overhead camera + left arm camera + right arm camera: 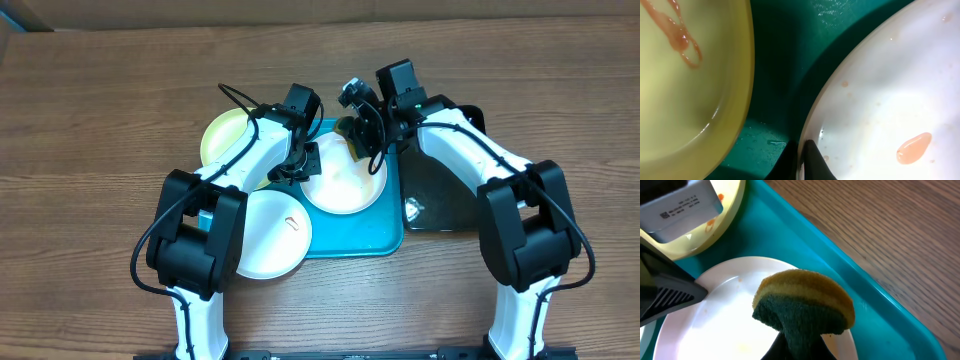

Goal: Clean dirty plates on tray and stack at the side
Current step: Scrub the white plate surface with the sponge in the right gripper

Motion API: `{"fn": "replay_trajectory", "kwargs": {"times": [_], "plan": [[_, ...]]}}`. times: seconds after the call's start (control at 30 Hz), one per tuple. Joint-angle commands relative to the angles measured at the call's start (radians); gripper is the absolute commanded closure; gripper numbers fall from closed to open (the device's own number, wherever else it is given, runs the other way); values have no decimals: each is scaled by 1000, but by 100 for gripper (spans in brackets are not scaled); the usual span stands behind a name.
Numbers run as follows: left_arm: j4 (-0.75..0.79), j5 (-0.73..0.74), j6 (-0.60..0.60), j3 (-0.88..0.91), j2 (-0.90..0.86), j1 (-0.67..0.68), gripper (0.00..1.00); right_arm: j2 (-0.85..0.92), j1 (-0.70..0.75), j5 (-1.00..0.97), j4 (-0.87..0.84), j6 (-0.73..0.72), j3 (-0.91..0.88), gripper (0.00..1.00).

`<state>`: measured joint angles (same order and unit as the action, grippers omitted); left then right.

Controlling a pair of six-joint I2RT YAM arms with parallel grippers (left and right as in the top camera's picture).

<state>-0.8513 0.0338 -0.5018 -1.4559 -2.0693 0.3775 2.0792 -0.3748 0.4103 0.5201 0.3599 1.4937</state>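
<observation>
A white plate with reddish smears sits in the right half of the turquoise tray. The left gripper is clamped on its left rim. The right gripper clutches a yellow-and-green sponge above its far edge. A yellow-green plate occupies the tray's far left corner, and a second white plate its near left corner. A label on the left gripper has print too small to read.

— What's around the rig on your screen?
— I see 1 wooden table, brown, its grain running left to right across nearly the whole overhead view.
— Anything past it?
— A tan strip along the far edge and a dark patch at the far left corner. I can't tell what either is. The light is even and the shadows are soft.
</observation>
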Motion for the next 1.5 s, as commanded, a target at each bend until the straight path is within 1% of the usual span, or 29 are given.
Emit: {"fn": "replay_trajectory", "kwargs": {"times": [0.0,0.47,0.87,1.07,1.2,1.27,1.37,1.47], "plan": [[-8,-8,8,15,-24,-4,96,5,-2,36,-12,8,-2,96],[-8,-8,8,15,-24,-4,96,77,3,37,-20,11,-2,96],[0,-7,7,15,-24,-4,96,82,64,48,118,11,-2,96],[7,-8,7,15,-24,-4,96,82,69,155,188,15,-2,96],[12,-7,7,15,-24,-4,96,76,62,317,203,8,0,96],[12,-7,7,15,-24,-4,96,63,62,382,195,-44,6,96],[12,-7,7,15,-24,-4,96,37,68,418,196,-145,34,96],[12,-7,7,15,-24,-4,96,-10,77,429,224,-179,70,96]]}}
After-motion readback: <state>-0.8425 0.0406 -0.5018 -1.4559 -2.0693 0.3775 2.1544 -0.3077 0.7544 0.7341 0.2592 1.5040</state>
